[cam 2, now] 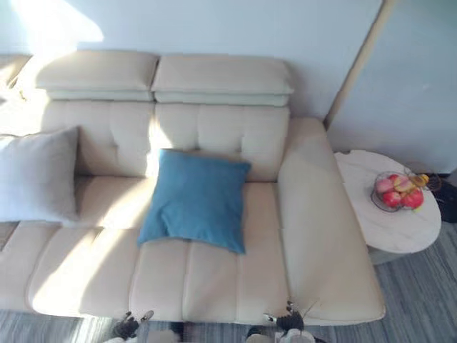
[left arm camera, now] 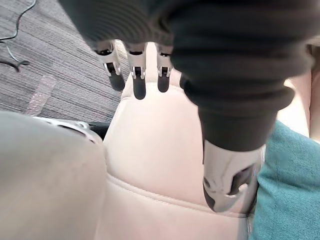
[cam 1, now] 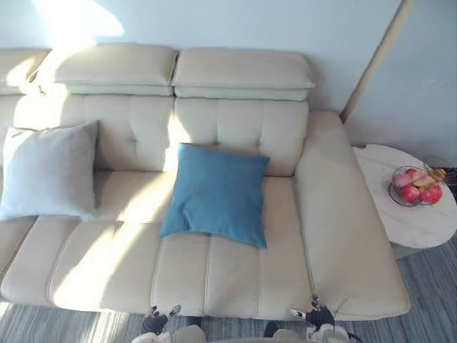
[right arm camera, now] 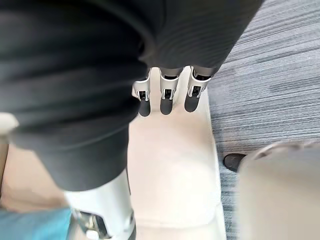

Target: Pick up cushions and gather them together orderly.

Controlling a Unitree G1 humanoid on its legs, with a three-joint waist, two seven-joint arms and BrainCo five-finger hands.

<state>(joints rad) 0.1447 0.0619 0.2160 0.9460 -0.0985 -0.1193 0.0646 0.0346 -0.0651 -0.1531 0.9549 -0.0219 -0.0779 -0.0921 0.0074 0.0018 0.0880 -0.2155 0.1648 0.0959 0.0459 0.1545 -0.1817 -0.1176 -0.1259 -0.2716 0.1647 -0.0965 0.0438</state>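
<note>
Left hand (left arm camera: 137, 75) and right hand (right arm camera: 167, 95) hang by the front edge of the sofa (cam 1: 235, 286), fingers straight, holding nothing; beyond, the blue cushion (cam 1: 216, 193) leans on the backrest (cam 1: 243, 128), the grey cushion (cam 1: 48, 171) well apart leftward; both look soft, light; probably best gripped by an edge.

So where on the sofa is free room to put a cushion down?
Bare sofa seat lies between the grey cushion and the blue cushion, and along the front edge before both. Crowded: the middle, under the blue cushion.
</note>
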